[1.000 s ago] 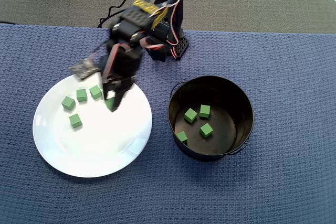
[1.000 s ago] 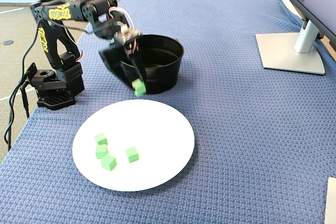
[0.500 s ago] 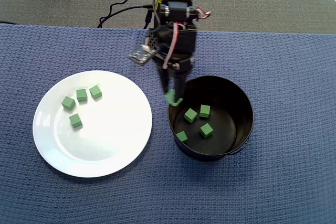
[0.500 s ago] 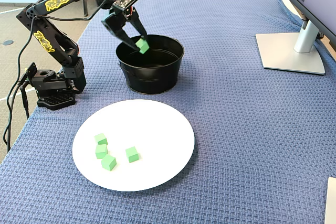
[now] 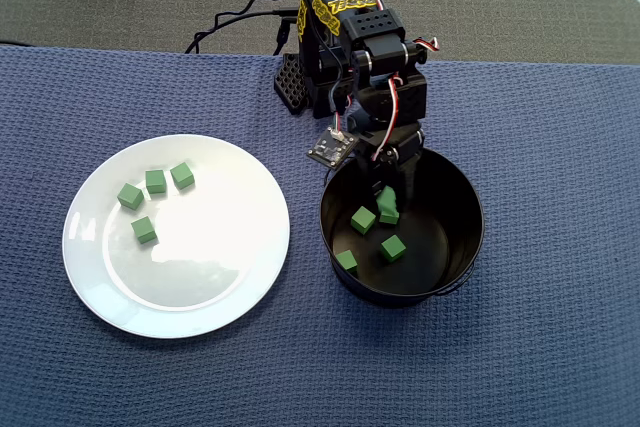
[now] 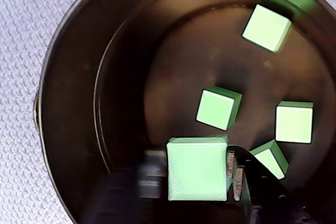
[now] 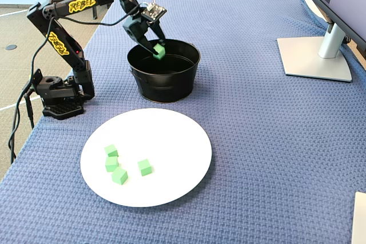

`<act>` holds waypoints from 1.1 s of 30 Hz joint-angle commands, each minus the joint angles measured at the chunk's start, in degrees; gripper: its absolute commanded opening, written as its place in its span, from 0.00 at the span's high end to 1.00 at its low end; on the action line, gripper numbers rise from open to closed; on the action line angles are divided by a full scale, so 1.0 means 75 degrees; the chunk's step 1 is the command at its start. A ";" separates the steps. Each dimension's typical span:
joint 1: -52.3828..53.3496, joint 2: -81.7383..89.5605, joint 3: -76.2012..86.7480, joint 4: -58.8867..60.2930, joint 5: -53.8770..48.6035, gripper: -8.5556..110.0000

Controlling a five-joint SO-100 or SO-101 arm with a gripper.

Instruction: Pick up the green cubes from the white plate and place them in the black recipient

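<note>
My gripper hangs just inside the black recipient, shut on a green cube. In the wrist view the right finger presses the cube's side and the left finger is blurred against its other side. Several more green cubes lie on the pot's floor below. In the fixed view the gripper holds the cube over the pot's back rim. The white plate lies left of the pot with several green cubes in its upper left part; the same plate and cubes show in the fixed view.
A blue woven cloth covers the table. The arm's base stands at the table's edge behind the plate, with a cable trailing off it. A monitor stand sits on the far side in the fixed view.
The arm swung from over the plate to the pot, carrying the cube. The gripper now sits inside the pot's rim.
</note>
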 commanded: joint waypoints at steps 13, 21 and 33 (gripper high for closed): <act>0.3117 0.0270 -0.3703 0.2004 -0.1102 0.78; 0.6340 -0.1020 -0.2520 -0.0539 -0.1195 0.90; 0.8074 -0.2660 -0.1020 -0.2531 -0.2742 0.93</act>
